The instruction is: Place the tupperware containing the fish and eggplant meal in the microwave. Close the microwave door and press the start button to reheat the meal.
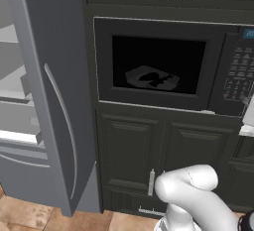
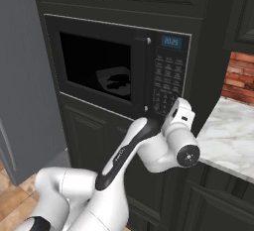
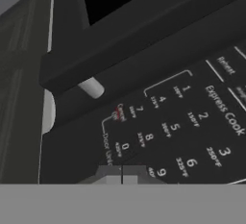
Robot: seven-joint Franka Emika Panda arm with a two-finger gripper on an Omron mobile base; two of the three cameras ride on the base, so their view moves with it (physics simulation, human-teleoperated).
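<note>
So the tupperware with the fish and eggplant meal is already sitting inside the microwave, visible through the dark window, roughly in the middle of it. The microwave door looks shut to me, so I'd say two of three steps are done and only the start button is left.

The gripper is right up against the bottom of the keypad panel, with the number keys spread just ahead of the fingertips and the bar handle beyond them. The tips appear pressed together, holding nothing, but they're mostly cut off at the bottom of the hand view, so honestly I can't tell for sure.

I can't pick out a start key: the labels are tiny and skewed, and from the right base view the wrist covers the panel's lower edge.
</note>
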